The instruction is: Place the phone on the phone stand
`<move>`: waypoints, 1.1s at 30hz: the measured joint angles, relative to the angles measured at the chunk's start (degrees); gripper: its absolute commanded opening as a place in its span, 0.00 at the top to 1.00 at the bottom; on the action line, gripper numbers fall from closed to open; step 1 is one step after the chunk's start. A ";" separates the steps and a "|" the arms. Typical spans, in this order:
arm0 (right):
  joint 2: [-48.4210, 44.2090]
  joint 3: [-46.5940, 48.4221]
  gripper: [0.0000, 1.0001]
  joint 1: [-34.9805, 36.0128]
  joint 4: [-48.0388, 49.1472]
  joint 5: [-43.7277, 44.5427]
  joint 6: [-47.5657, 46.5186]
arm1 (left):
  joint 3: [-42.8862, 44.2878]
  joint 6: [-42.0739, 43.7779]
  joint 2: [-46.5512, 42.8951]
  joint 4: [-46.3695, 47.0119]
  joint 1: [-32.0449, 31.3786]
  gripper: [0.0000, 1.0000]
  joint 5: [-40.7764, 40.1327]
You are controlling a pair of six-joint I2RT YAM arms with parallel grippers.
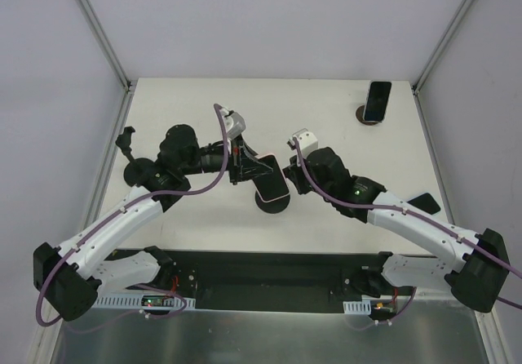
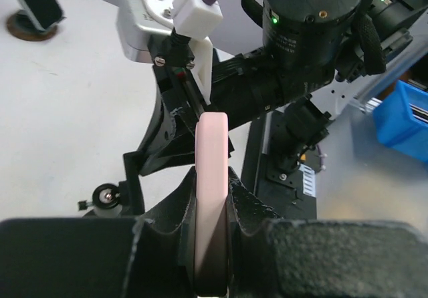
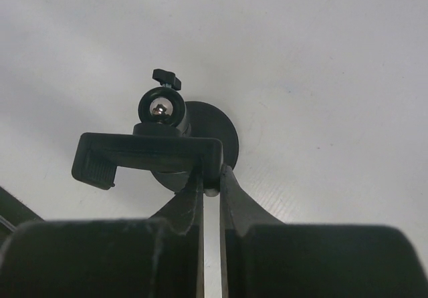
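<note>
Left tool point(image 2: 212, 208) is gripping the pink-cased phone point(image 2: 211, 147) by its faces, thin edge sticking out from between the fingers. From the top camera the phone's long axis is running diagonally, far-left to near-right, screen up, just above the phone stand point(image 3: 147, 152). Right tool point(image 3: 211, 184) is pinching shut on one end of that stand's clamp bar. Count: three phones, the second phone point(image 1: 378, 100) sitting on the far stand point(image 1: 361, 116), well apart from both tools. Third stand-like piece point(image 1: 130, 145) is standing behind the left tool on the surface point(image 1: 204, 103).
</note>
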 measured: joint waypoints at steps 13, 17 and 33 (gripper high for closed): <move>0.00 -0.07 0.99 -2.95 1.14 -14.05 -2.80 | -3.45 -3.61 14.45 21.29 -1.60 1.00 17.66; 0.24 -0.04 0.99 -4.55 1.38 -18.91 -5.79 | -0.94 -3.93 20.74 24.96 -2.99 1.00 24.44; 3.80 3.39 1.00 -12.74 -1.84 -42.07 -13.68 | 15.06 20.20 26.56 -1.36 -4.59 1.00 28.00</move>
